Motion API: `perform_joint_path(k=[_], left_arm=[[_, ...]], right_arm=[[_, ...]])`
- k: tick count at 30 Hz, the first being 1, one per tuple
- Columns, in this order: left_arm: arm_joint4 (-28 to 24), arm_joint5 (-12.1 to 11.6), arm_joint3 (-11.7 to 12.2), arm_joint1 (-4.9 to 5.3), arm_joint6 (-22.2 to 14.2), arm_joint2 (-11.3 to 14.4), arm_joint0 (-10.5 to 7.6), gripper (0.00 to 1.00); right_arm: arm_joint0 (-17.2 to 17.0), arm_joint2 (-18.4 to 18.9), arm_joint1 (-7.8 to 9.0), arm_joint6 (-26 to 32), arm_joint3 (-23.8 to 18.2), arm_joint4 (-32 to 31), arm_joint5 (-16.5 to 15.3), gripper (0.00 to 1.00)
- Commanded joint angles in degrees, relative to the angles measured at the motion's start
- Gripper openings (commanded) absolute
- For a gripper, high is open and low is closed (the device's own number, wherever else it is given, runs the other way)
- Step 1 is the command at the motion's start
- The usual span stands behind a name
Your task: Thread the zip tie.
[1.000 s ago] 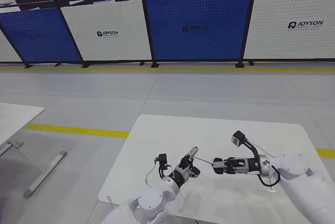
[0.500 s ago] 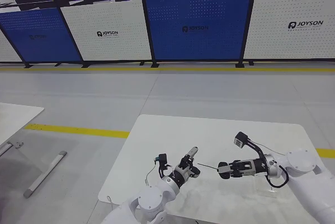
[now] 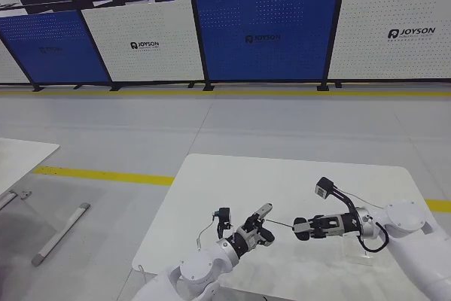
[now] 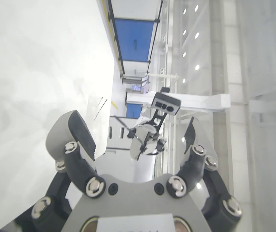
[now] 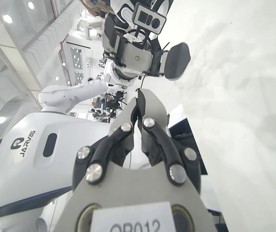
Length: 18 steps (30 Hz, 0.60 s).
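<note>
Above the worktop (image 3: 233,180), the right gripper (image 3: 299,226) pinches the zip tie (image 3: 282,223), its tip near the wide-open, empty left gripper (image 3: 264,216).

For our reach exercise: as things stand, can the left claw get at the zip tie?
Probably yes: the left claw is open, close to the free end of the zip tie, which the right claw grips; nothing lies between.

We are looking across a pale grey floor (image 3: 285,124) that is carrying a yellow line (image 3: 97,175) toward blue panels (image 3: 266,34) and white perforated panels (image 3: 146,41), while a white table (image 3: 233,177) is standing nearest and a second table (image 3: 10,162) is sitting at the left.
</note>
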Motion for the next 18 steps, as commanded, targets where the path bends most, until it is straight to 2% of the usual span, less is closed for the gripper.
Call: perform_joint_path(k=[1,9,11,14,16,18], left_arm=[[1.25,-0.71,-0.07,0.33,-1.52,-1.16,0.86,1.0],[1.25,-0.71,-0.07,0.33,-1.52,-1.16,0.86,1.0],[-0.12,-0.44,-0.37,0.16,-2.94,-0.63,0.55,1.0],[-3.45,-1.54,-0.8,-0.22,-4.43,-0.28,-0.01,1.0],[-4.6,-3.17,-0.65,-0.54,-3.47,-0.23,-0.51,1.0],[-4.48,-3.32,-0.54,-0.63,-3.06,-0.02,-0.61,1.0]], right_arm=[[0.0,0.0,0.0,0.0,0.0,0.0,0.0,0.0],[0.0,0.0,0.0,0.0,0.0,0.0,0.0,0.0],[0.0,0.0,0.0,0.0,0.0,0.0,0.0,0.0],[0.0,0.0,0.0,0.0,0.0,0.0,0.0,0.0],[0.0,0.0,0.0,0.0,0.0,0.0,0.0,0.0],[0.0,0.0,0.0,0.0,0.0,0.0,0.0,0.0]])
